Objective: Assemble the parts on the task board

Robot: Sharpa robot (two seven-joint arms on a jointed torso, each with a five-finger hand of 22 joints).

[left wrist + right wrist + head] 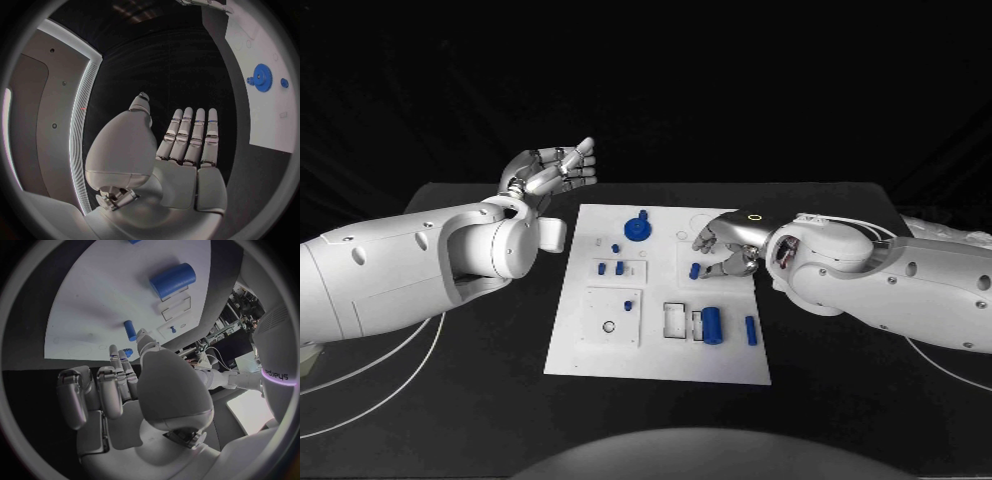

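The white task board [661, 345] lies in the middle of the black table. A blue gear [638, 229] stands near its far edge, with the same gear [262, 77] and board [272, 125] also in the left wrist view. A thick blue cylinder [713, 325] and a thin peg [751, 330] lie at the near right. My left hand [553, 170] is raised beyond the board's far left corner, fingers straight, holding nothing [181, 150]. My right hand [728, 248] hovers over the board's right side, fingers curled, just above a small blue peg [127, 352], holding nothing yet.
Several small blue pegs [610, 268] stand left of the board's centre, and one more [629, 306] sits in a square plate. A white slot block [675, 320] lies beside the cylinder [172, 280]. Black table surrounds the board; white cables trail at the near left.
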